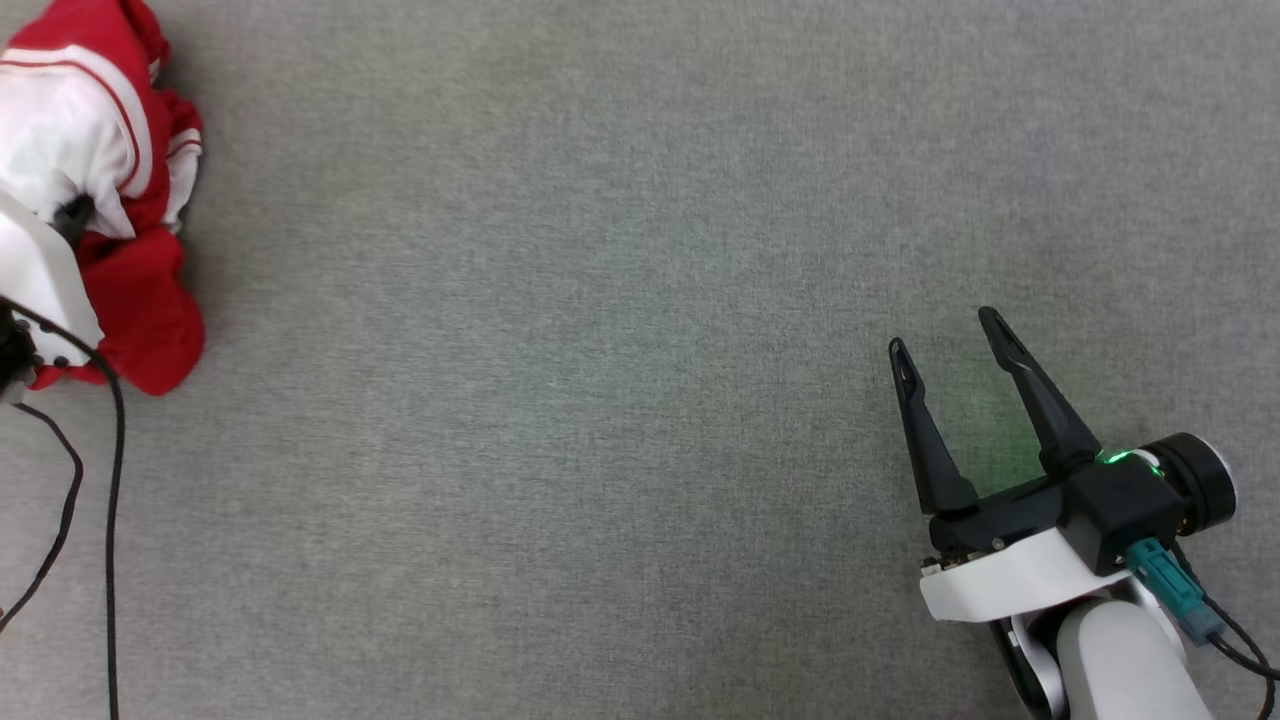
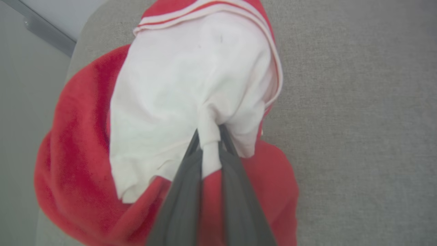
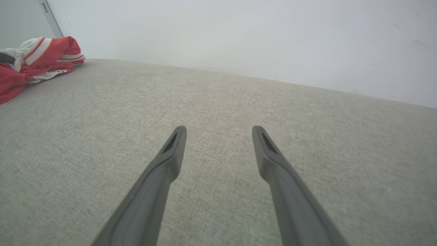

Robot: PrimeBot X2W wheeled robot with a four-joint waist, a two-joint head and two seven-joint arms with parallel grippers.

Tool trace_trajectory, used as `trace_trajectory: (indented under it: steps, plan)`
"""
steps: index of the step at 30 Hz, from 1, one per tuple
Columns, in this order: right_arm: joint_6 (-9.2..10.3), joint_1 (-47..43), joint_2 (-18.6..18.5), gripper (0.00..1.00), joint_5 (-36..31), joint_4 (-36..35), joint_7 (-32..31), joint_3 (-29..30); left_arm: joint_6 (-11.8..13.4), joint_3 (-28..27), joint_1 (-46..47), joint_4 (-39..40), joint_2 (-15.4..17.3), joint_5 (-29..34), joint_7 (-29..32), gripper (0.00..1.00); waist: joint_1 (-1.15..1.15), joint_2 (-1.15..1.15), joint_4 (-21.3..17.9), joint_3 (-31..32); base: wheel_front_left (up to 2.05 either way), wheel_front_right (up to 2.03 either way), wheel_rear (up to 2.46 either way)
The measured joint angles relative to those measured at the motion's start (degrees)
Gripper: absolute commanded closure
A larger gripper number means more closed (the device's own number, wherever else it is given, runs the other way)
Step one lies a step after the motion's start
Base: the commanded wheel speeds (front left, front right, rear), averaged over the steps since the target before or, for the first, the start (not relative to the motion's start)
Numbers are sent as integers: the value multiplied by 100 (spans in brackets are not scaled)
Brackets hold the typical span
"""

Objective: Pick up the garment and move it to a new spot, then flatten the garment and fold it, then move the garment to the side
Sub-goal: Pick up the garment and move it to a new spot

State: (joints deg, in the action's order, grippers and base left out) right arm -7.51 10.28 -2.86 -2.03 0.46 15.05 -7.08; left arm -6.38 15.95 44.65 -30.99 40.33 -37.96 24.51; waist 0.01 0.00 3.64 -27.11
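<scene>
Garment [image 1: 140, 300]: bunched, far-left edge of worktop [image 1: 600, 350]. L tool [image 2: 209, 133]: clamped on white sleeve fold. R tool [image 1: 945, 330]: wide, empty, well apart. Step: pick-up/relocate. Next, prob.: lift clear, carry toward centre, then spread flat.

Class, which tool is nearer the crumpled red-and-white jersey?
Left. The left tool is shut on the crumpled red-and-white jersey; the right tool is open, far across the grey fabric surface.

Bright, even, diffuse light; shadows faint and soft. A green glow [image 1: 1000, 445] spills under the right claw [image 1: 944, 330]. The left claw [image 2: 209, 131] looks blurred, seemingly too close for focus.
</scene>
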Motion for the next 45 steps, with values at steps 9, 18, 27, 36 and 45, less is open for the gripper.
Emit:
trace_trajectory:
  steps: [9, 18, 27, 36, 45]
  plan:
    - [0, -139, 0, 0, 53, 176, 0, 19, -26, -205, -62, 355, -24, -66, -1068, 100, 0, 0, 161, 609, 0, 0, 0]
    - [0, -457, -1, 0, 272, 365, 0, 144, -76, -103, -150, 1499, -177, -410, -1106, 100, -1, 0, 272, 1507, 0, 0, 0]
    - [0, -671, -2, 0, 438, 439, 1, 311, 127, 303, -336, 2726, -777, -668, -678, 100, -2, 0, 78, 2321, 0, 0, 0]
    - [0, -686, -1, 0, 570, 459, 1, 417, 372, 767, 71, 3039, -1979, -969, -636, 100, -2, 1, -558, 2490, 0, 0, 0]
    - [0, -683, -4, 0, 680, 460, 2, 511, 423, 795, 496, 2301, -3094, -1204, -1363, 100, -1, 1, -1235, 2414, 0, 0, 0]
